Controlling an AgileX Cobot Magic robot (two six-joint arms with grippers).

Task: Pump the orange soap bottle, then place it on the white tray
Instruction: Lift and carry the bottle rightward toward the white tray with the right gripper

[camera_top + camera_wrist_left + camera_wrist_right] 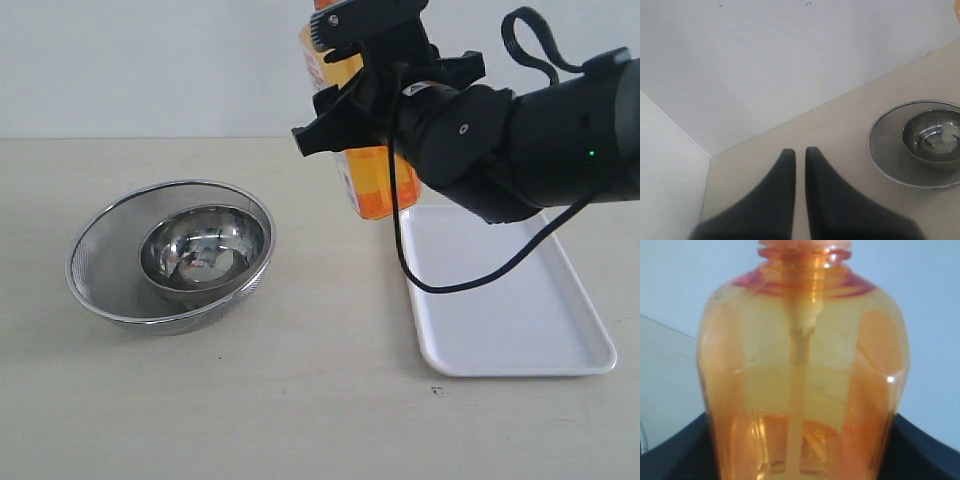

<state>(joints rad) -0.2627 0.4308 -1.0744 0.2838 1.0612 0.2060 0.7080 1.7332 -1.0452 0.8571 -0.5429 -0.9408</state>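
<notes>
The orange soap bottle [375,185] is held up in the air near the far left corner of the white tray [520,320]; its pump head is cut off by the top edge of the exterior view. My right gripper [368,105] is shut on the bottle's body, with the black fingers [925,450] on both sides of the bottle [802,380], which fills the right wrist view. The base hangs clear of the table. In the left wrist view my left gripper [800,152] is shut with nothing in it, over bare table near a wall corner.
A round steel bowl inside a mesh strainer [170,250] sits on the table to the left of the bottle, also seen as the strainer [915,145] beside my left gripper. A black cable [440,285] from the right arm droops over the tray's left end.
</notes>
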